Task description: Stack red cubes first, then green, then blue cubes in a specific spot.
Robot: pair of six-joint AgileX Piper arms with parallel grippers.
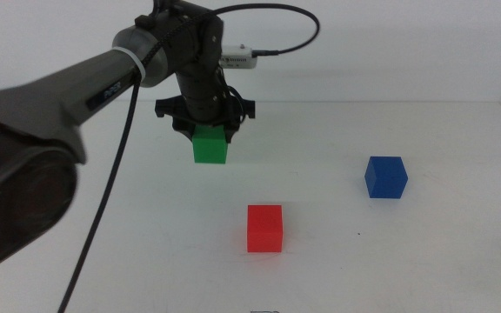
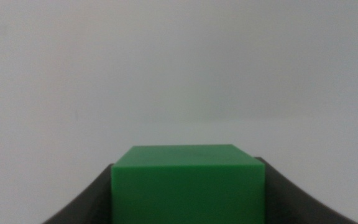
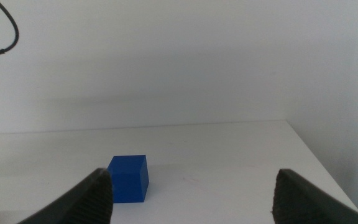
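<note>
Green cube (image 1: 210, 149): clamped between the jaws of the left hand (image 1: 207, 130), seemingly lifted clear of the table (image 1: 129, 261); jaws hug both flanks in the left wrist view (image 2: 188, 183).
Left hand: jaws wide apart, closed on the green cube, hanging over the far-centre area of the table, arm reaching in from the left.
Red cube (image 1: 264, 228): alone on the table, nearer the camera than the left hand and a bit to its right, well apart from it; nothing stacked on top.
Blue cube (image 1: 385, 176): on the table, well to the right of the left hand, apart from red; also ahead of the right hand (image 3: 191, 193), closer to one jaw than the other, untouched (image 3: 129, 178).
Right hand: jaws spread wide, empty, waiting back at the table's near right, out of the middle view.
Spot: unmarked; likely where red sits, judging by red being first in the order.
Done: probably red placed as base, green picked up.
Left: carry green over red, set it square on top, release; then blue on top of green.
Progress: roughly a third to half, judged from layout only.
Risk: misaligned set-down could nudge red or leave green hanging over an edge.
</note>
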